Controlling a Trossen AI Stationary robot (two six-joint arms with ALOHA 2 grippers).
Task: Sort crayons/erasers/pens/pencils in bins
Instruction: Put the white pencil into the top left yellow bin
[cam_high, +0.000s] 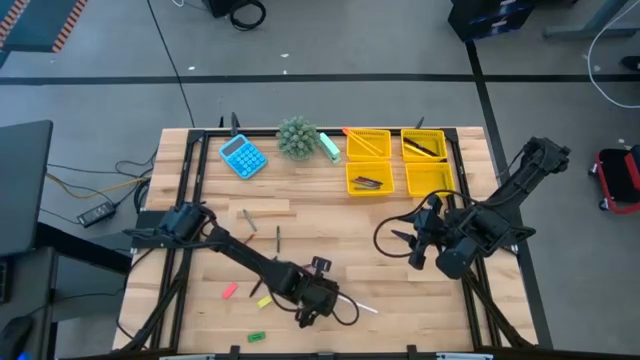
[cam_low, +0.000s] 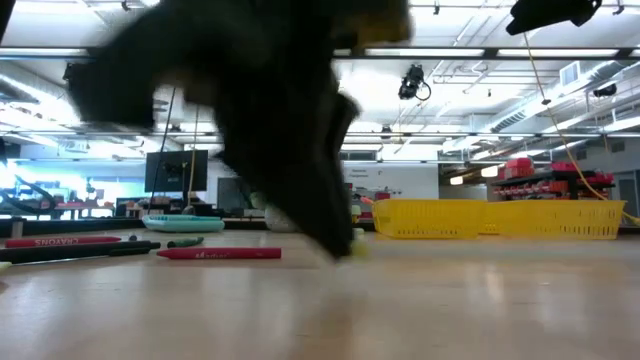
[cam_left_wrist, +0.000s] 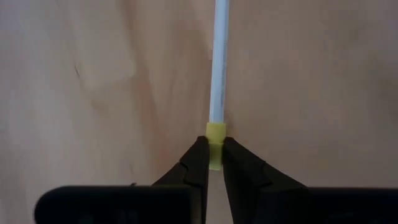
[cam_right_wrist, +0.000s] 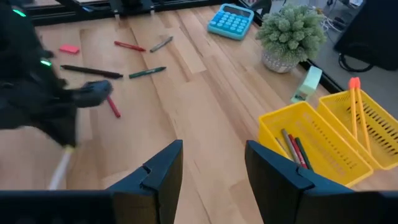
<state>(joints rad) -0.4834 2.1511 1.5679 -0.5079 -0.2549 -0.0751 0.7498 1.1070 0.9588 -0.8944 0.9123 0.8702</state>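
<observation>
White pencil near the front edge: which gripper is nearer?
Left. The left gripper is pinching the white pencil at its yellow end; the right gripper hangs open off to the right.

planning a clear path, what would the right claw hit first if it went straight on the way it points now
Judging by its wrist view, the open right claw faces bare table first; farther along sit the blue calculator and the plant. Depth is unclear.

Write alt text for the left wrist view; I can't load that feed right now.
The left tool pinches the yellow end of a whitish pencil between its two dark fingers. The pencil lies on the pale wooden table, running straight away from the camera. Nothing else shows in this view.
</observation>
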